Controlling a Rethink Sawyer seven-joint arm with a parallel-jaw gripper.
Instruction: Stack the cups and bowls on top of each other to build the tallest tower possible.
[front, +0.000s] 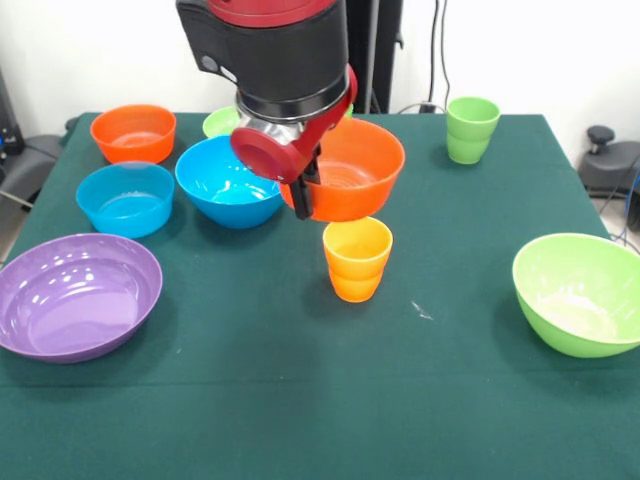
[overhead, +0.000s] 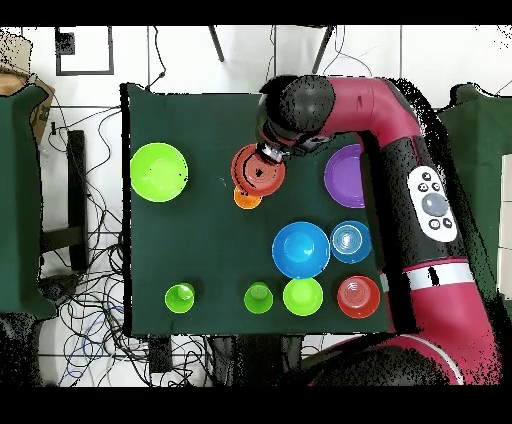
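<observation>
Orange bowl, pinched at its rim by the pincer, hangs tilted above the orange cup; off-centre release risks toppling it.

Robot lab: loose floor cables, green-clothed table.

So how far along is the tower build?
Nothing is stacked yet. In hand: the tool holds the large orange bowl tilted in the air, just above the orange cup. Left: the purple bowl, blue bowl and green bowl sit apart on the table.
</observation>
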